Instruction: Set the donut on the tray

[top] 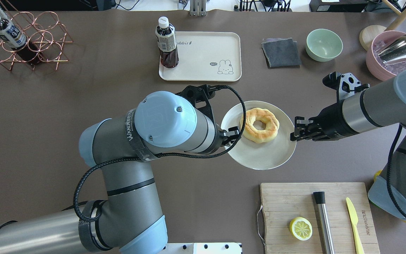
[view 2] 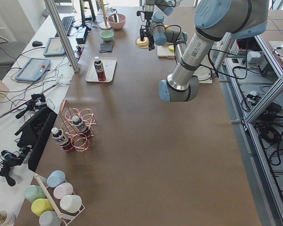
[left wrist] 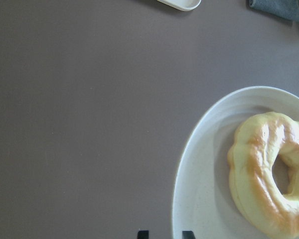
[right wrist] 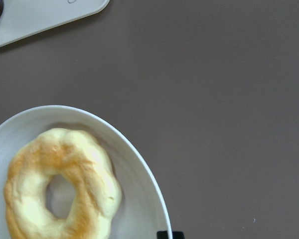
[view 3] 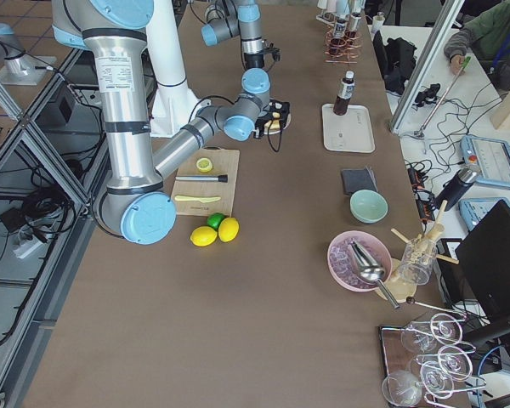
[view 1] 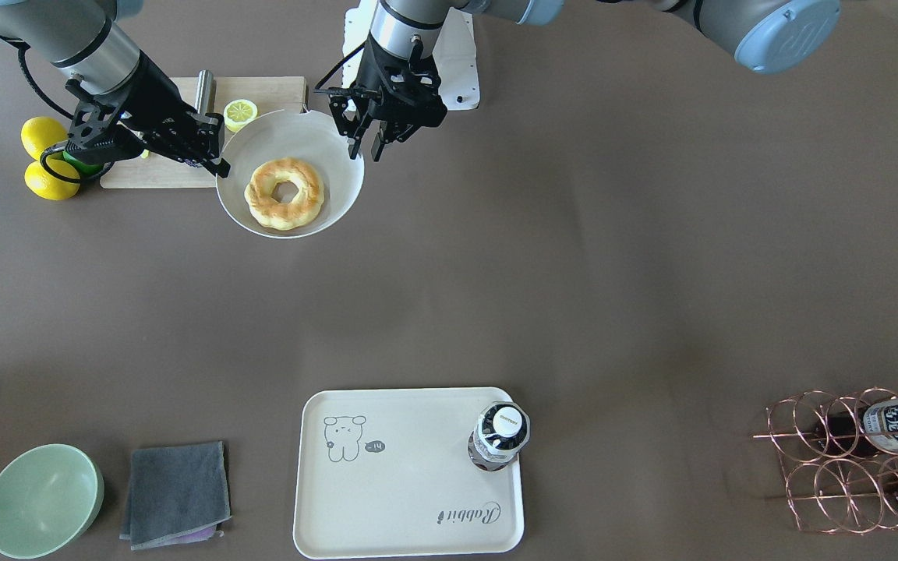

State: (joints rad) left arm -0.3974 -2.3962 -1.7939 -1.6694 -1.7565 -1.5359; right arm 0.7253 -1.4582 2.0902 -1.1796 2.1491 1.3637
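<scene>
The golden-brown donut point(view 1: 285, 216) point(top: 270, 128) lies on a round white plate point(view 1: 293, 136) point(top: 263, 155) that hangs above the table, level. My right gripper point(view 1: 215, 164) point(top: 293, 135) is shut on the plate's rim; the right wrist view shows the donut point(right wrist: 89, 169) and the plate point(right wrist: 134, 199). My left gripper point(view 1: 365, 152) point(top: 236, 135) is open, its fingers on either side of the opposite rim; the left wrist view shows the donut point(left wrist: 254, 164). The cream tray point(view 1: 410, 475) point(top: 203, 56) lies across the table, apart from the plate.
A dark drink bottle point(view 1: 498, 436) point(top: 167, 44) stands in one corner of the tray. A cutting board point(top: 294, 201) with a lemon half point(top: 301, 228), a steel bar and a yellow knife lies near the robot. A grey cloth point(top: 280, 52), a green bowl point(top: 324, 44) and a wire rack point(top: 23, 42) line the far side.
</scene>
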